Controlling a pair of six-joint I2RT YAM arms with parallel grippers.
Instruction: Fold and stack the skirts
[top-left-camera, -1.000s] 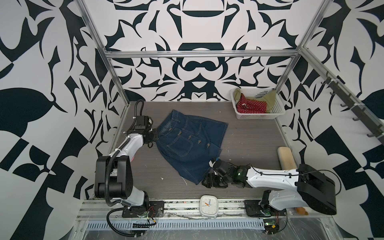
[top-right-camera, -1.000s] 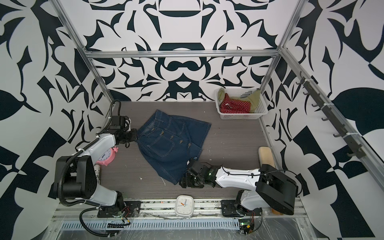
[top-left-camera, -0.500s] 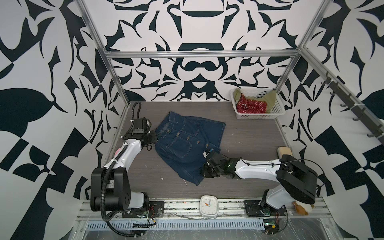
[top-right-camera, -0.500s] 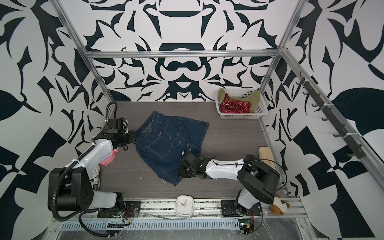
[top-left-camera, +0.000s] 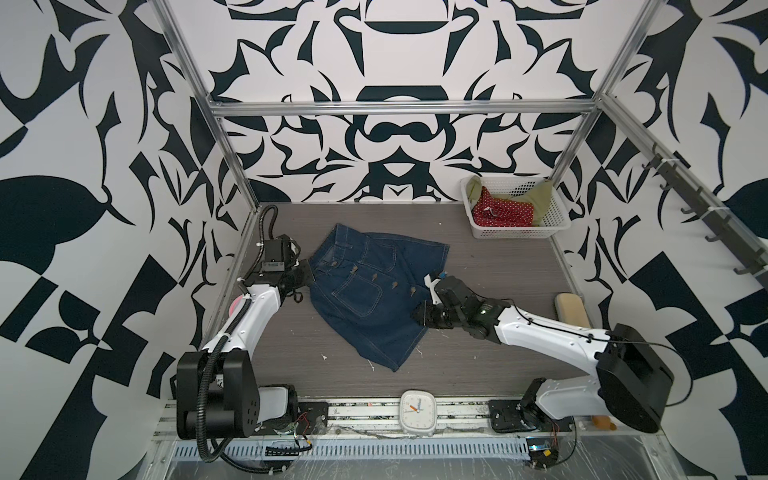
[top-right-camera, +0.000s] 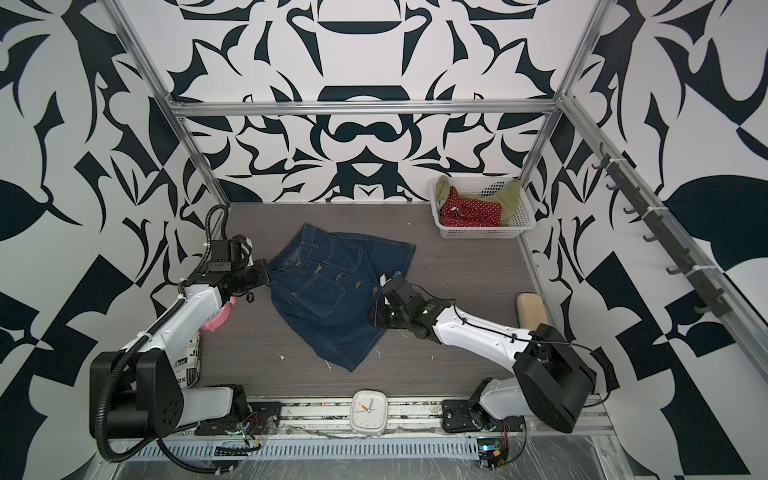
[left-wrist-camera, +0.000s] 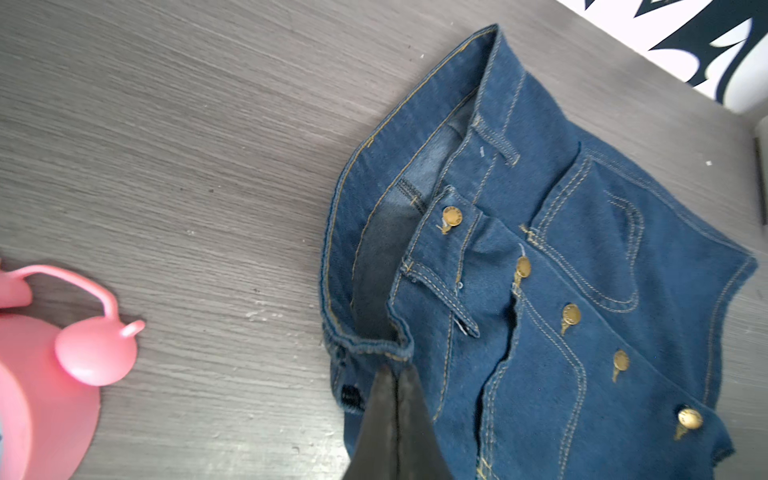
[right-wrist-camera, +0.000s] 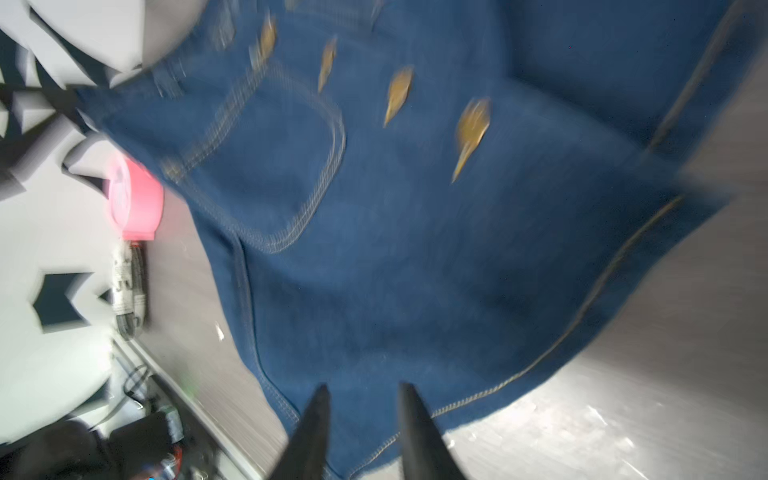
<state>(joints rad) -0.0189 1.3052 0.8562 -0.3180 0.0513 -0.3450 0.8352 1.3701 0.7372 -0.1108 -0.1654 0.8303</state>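
Note:
A dark blue denim skirt (top-left-camera: 374, 291) (top-right-camera: 332, 291) lies spread flat on the grey table in both top views, buttons up. My left gripper (top-left-camera: 309, 272) (left-wrist-camera: 395, 370) is shut on the denim skirt's waistband at its left corner. At the skirt's right side, by the hem, my right gripper (top-left-camera: 417, 320) (right-wrist-camera: 361, 388) hovers open over the denim, with cloth showing in the gap between its jaws. In the white basket (top-left-camera: 515, 233) at the back right, the red polka-dot skirt (top-left-camera: 503, 212) lies bunched on the olive-green skirt (top-left-camera: 540, 199).
A pink round object (top-right-camera: 216, 320) (left-wrist-camera: 50, 374) sits by the left arm, near the left wall. A white clock (top-left-camera: 417, 411) lies on the front rail. A beige block (top-left-camera: 571, 309) rests at the table's right edge.
My right gripper has moved from the skirt's near hem corner farther back along its right edge. The skirt has shifted slightly, and the left gripper has kept hold of the waistband.

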